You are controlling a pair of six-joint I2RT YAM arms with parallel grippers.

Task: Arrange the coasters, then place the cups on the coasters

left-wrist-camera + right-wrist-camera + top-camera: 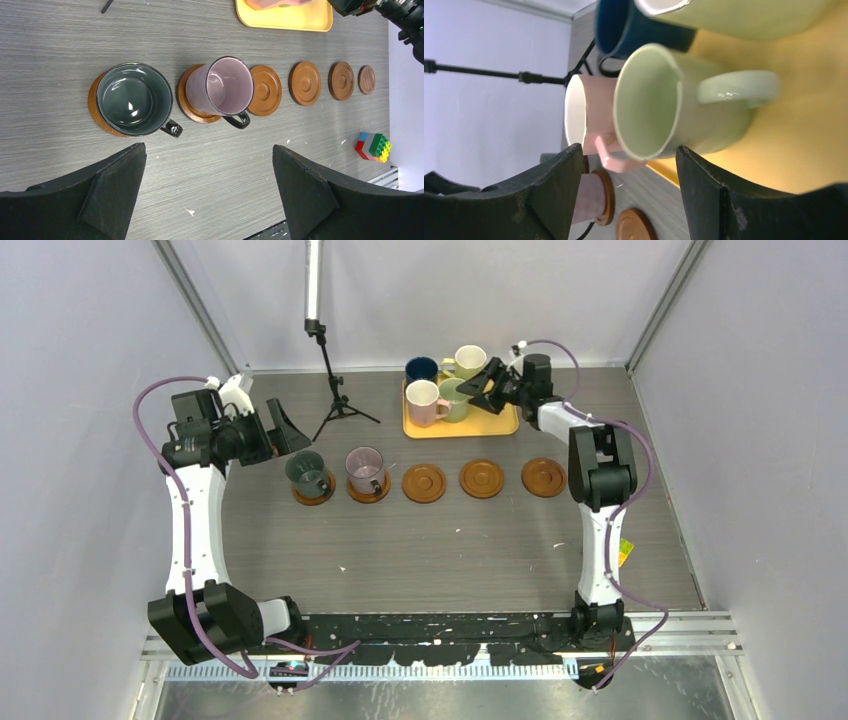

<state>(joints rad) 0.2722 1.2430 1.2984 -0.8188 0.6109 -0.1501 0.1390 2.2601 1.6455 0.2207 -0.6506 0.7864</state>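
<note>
Right wrist view: the right pincer (629, 152) stands spread, gripping nothing, at the glossy light green cup (649, 100) on the smooth yellow tray (809, 130). The pale yellow cup (734, 17) is cropped. The left pincer (209, 150) gapes wide above the grained grey worktop (50, 50), where round ridged wooden coasters (305, 82) carry the dark green cup (132, 97) and the mauve cup (227, 85).

The top external view looks steeply down from behind the arm bases (590, 620) over the whole worktop (450, 550). The left wrist view looks down past its own fingers (100, 200) along the coaster row (305, 82) from mid-height. The right wrist view sits tight against the light green mug (644, 100) on the yellow tray (814, 130). All three views share the mauve mug (365, 470).
</note>
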